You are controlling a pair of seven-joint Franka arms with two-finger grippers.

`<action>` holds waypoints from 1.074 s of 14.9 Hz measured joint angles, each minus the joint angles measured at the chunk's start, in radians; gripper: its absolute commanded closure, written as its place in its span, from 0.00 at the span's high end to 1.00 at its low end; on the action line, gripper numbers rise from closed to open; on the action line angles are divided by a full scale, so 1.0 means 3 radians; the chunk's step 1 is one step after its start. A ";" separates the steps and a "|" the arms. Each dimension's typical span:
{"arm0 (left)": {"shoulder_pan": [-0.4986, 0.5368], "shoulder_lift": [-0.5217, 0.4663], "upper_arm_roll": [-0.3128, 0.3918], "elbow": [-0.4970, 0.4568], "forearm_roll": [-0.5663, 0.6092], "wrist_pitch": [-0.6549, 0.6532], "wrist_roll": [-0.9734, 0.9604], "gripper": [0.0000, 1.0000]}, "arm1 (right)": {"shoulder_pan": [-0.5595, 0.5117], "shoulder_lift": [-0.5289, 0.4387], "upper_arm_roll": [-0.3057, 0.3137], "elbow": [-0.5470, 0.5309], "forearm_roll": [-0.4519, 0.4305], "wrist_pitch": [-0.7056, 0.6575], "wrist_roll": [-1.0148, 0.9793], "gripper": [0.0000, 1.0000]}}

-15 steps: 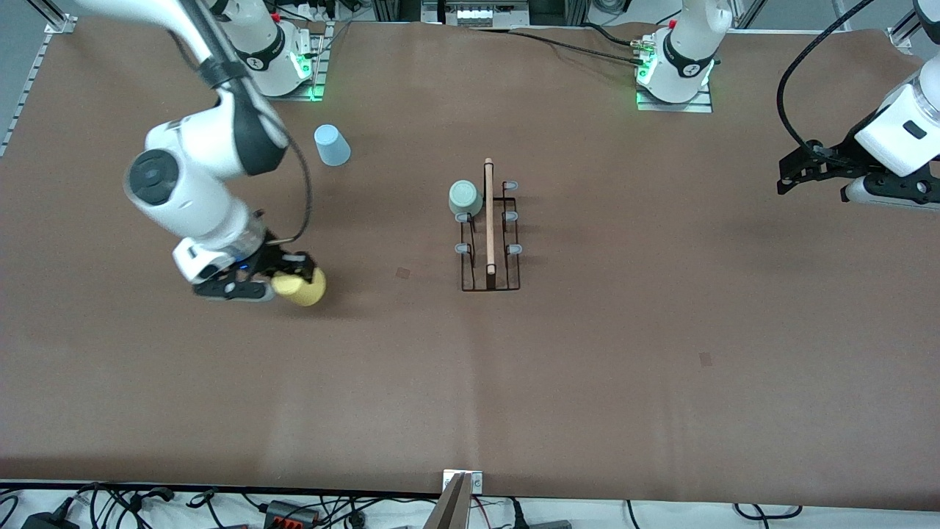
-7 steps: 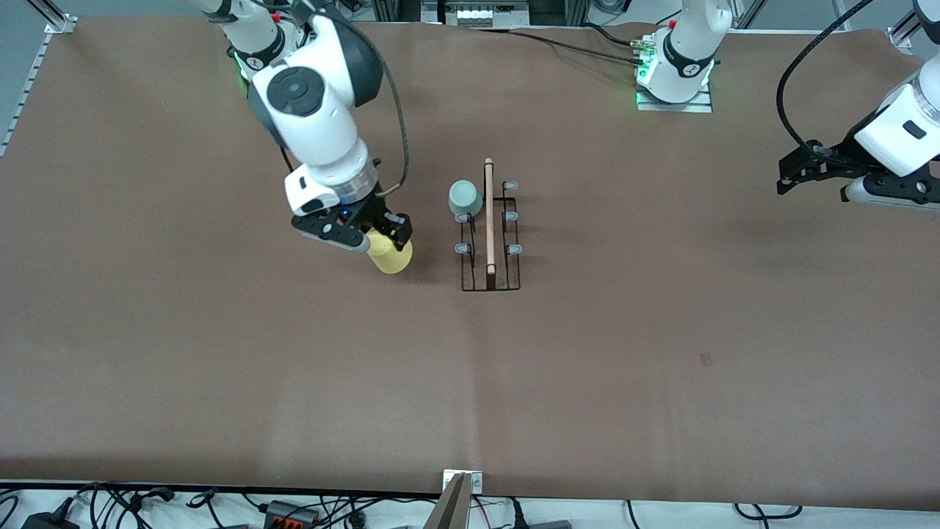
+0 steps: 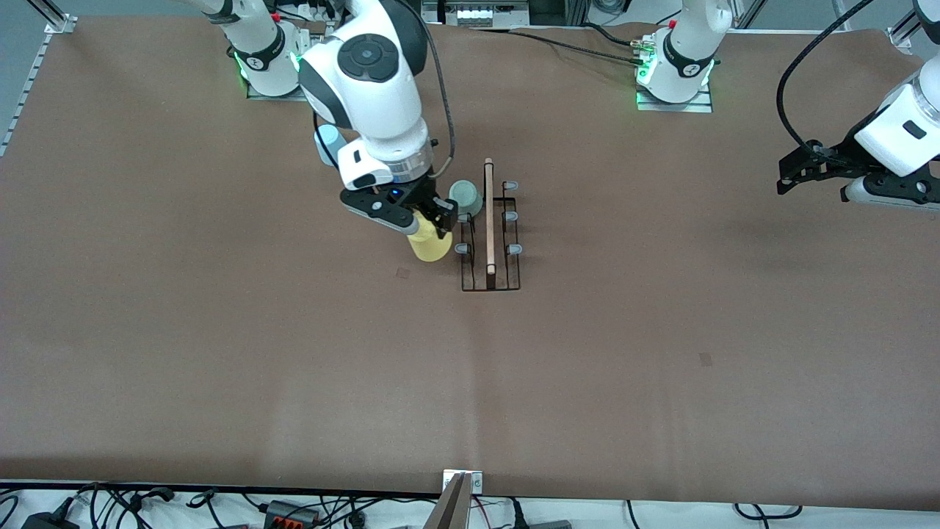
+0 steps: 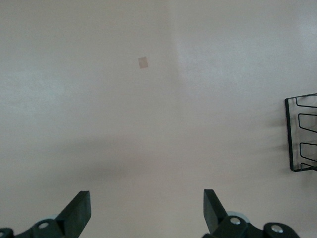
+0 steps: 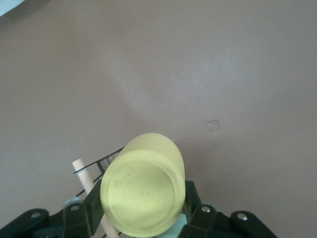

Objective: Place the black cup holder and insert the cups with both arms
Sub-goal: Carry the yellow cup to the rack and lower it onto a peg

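Note:
The black cup holder stands mid-table, its wooden rod handle along the top. A pale grey-green cup sits upside down on one of its pegs on the right arm's side. My right gripper is shut on the yellow cup and holds it in the air just beside the holder, on the right arm's side; the cup shows in the lower middle of the right wrist view. The light blue cup stands near the right arm's base, partly hidden by that arm. My left gripper waits open and empty at the left arm's end of the table.
The holder's edge shows in the left wrist view. Small patches mark the brown table cover. Cables and plugs run along the table edge nearest the front camera.
My right arm has carried the yellow cup from the right arm's end of the table to just beside the holder. The left arm has not moved.

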 measured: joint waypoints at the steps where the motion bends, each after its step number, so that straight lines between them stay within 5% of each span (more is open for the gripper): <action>1: 0.0000 0.0000 0.0000 0.0000 0.0000 0.0000 0.0000 1.00 | 0.0035 0.0077 0.0000 0.0059 -0.0069 -0.0001 0.0036 0.24; 6: 0.0000 0.0000 0.0000 0.0001 0.0000 0.0000 0.0000 1.00 | 0.0137 0.0385 0.0000 0.0132 -0.0387 0.0061 0.0268 0.25; 16: 0.0000 0.0000 0.0000 0.0001 0.0000 0.0000 0.0000 1.00 | 0.0175 0.0551 0.0000 0.0258 -0.0398 0.0293 0.0271 0.29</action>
